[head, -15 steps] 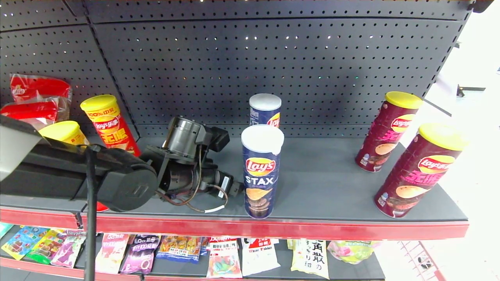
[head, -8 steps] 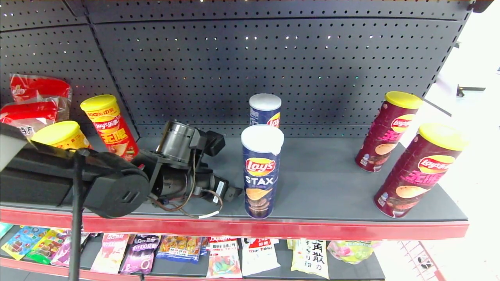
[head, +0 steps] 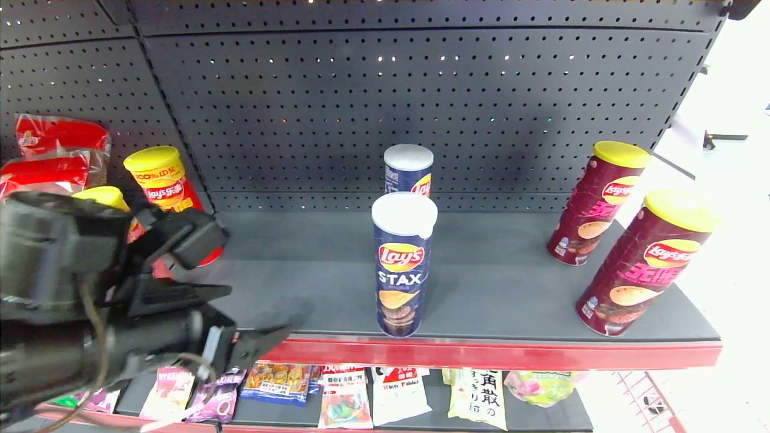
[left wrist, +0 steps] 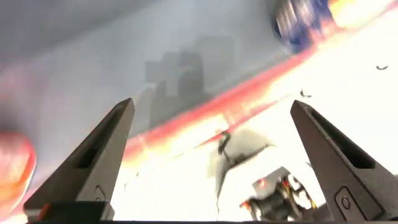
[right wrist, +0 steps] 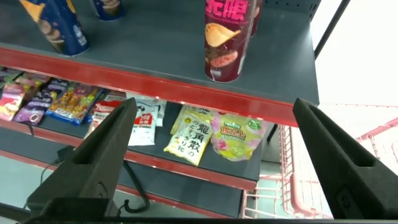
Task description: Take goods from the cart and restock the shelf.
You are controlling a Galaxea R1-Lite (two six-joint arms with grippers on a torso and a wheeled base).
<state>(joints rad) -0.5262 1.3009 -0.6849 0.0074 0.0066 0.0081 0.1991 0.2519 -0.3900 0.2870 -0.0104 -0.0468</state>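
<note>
Head view: the shelf (head: 493, 282) carries two blue cans (head: 403, 264), white-lidded and upright in the middle, two maroon cans (head: 646, 261) and two red cans (head: 168, 186); the left gripper (head: 258, 310) hangs before its edge. Left wrist view: its fingers (left wrist: 102, 152) are spread wide, with nothing between. Right wrist view: the right gripper (right wrist: 214, 102) is likewise spread and empty.

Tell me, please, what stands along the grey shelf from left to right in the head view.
red snack bags → red can with yellow lid → front blue can → rear maroon can → front maroon can
</note>
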